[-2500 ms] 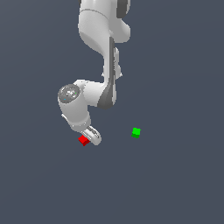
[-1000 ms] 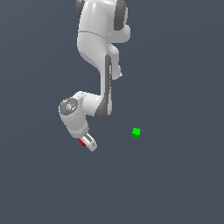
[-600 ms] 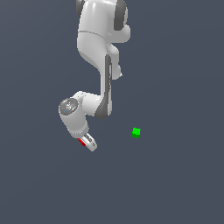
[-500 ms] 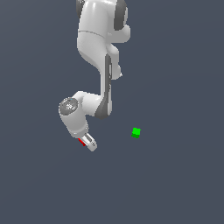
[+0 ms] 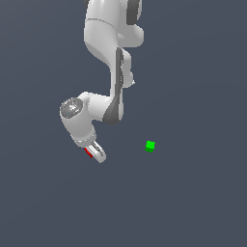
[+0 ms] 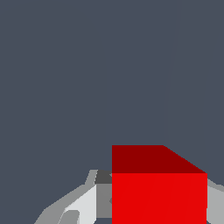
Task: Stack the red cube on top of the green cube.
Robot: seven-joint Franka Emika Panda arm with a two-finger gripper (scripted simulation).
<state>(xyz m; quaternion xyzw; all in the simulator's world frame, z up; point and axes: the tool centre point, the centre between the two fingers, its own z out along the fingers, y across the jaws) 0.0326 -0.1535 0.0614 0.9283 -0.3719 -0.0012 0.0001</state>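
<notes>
In the exterior view, the gripper (image 5: 94, 153) sits low on that view's left, its fingers (image 6: 83, 205) clamped on the red cube (image 5: 89, 153). The green cube (image 5: 150, 145) rests alone on the dark grey floor (image 5: 193, 202), well apart, toward the exterior view's right.
</notes>
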